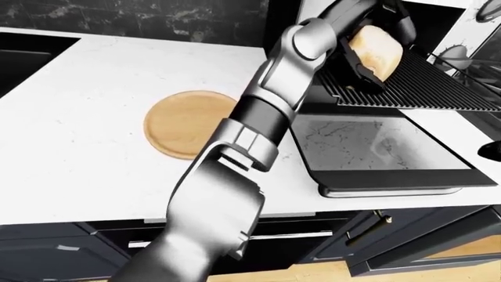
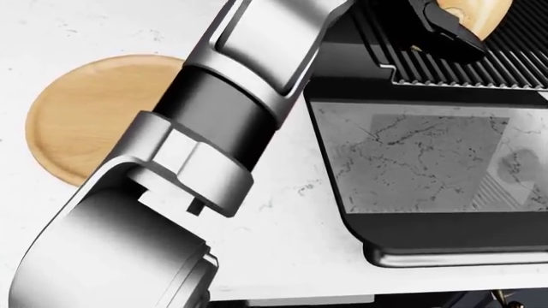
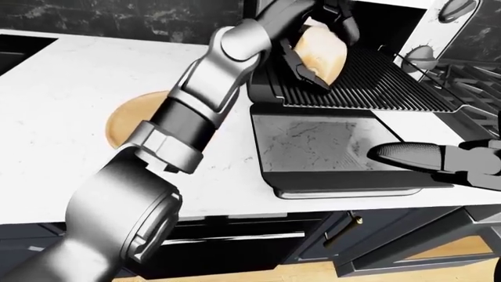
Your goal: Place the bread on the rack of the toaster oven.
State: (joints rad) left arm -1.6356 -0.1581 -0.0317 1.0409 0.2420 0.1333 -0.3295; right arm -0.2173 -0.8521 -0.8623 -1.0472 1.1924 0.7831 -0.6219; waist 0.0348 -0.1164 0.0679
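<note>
Pinching the bread in its dark fingers, the robot's left hand hovers over the pulled-out rack, apparently lining up a drop above the lowered oven door.

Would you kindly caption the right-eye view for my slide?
Left robot hand holds golden bread slice over the toaster oven's dark ridged rack.
</note>
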